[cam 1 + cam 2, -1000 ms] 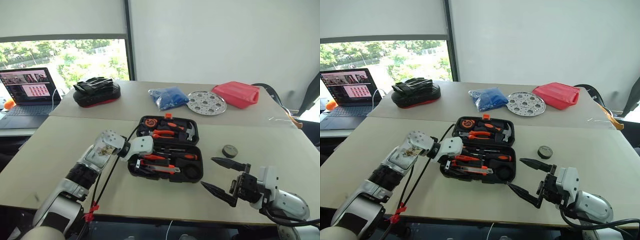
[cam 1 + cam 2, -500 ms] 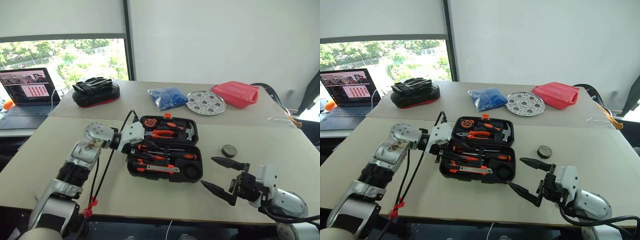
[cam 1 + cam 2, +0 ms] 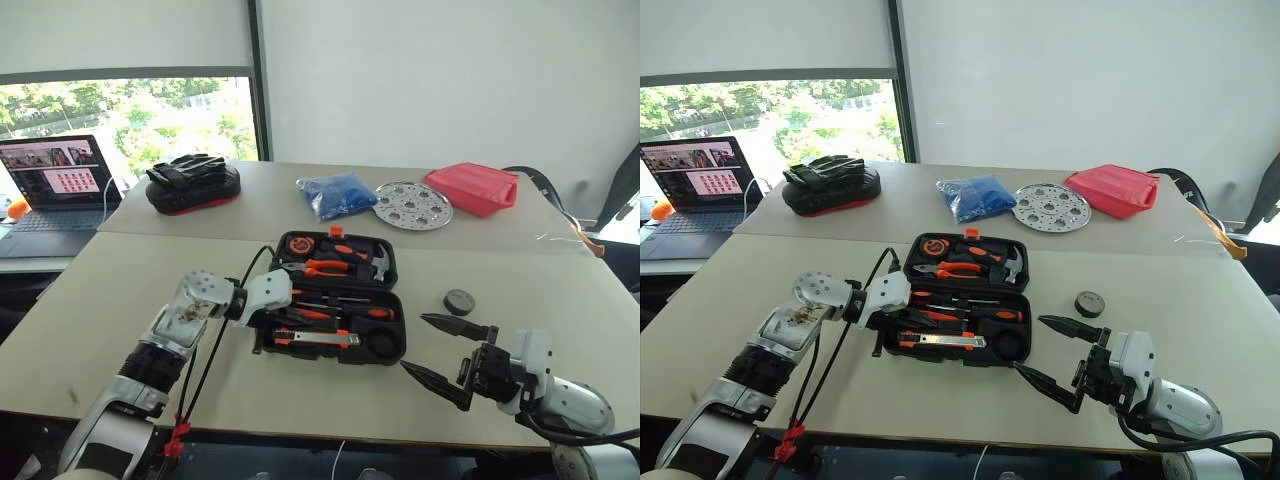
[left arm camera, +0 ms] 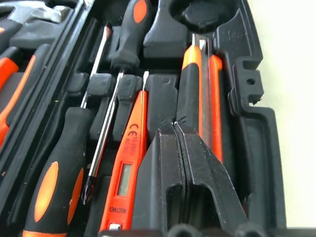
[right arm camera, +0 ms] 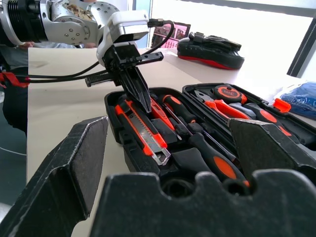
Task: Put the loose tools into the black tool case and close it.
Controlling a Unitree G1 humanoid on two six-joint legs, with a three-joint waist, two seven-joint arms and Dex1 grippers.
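The black tool case lies open on the near table, both halves flat. Its near half holds two screwdrivers, the slim orange tester and the utility knife. My left gripper is shut and empty, tips down at the left end of that half, between the tester and the utility knife. The grey tape roll sits loose on the table right of the case. Below it my right gripper hangs open and empty, pointing towards the case.
The case's far half holds pliers, a hammer and a tape measure. On the back table sit a black-and-red bag with gloves, a blue bag, a perforated silver disc and a red pouch. A laptop stands far left.
My left gripper's fingers have gone from open to shut. The hand stayed over the case's left end. The right gripper has stayed still.
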